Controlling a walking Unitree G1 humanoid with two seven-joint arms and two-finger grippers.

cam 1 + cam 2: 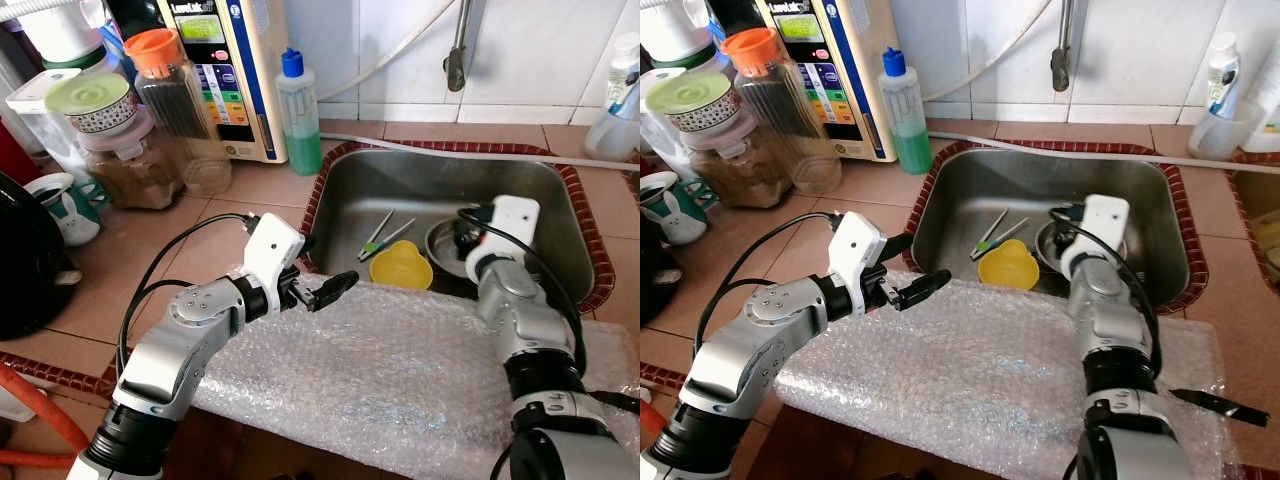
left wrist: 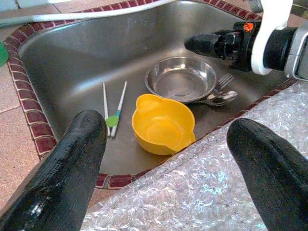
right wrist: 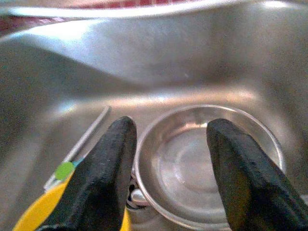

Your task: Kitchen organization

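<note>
Beige dispenser (image 1: 232, 70), label unreadable; right tool (image 3: 168, 173) above steel bowl (image 3: 207, 163).

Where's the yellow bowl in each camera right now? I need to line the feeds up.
Left eye: yellow bowl at the sink's near edge.
Right eye: same spot, by the bubble wrap.
Left wrist: centre.
Right wrist: a yellow sliver in the corner.
Shared landmark: the steel bowl beside it.
</note>
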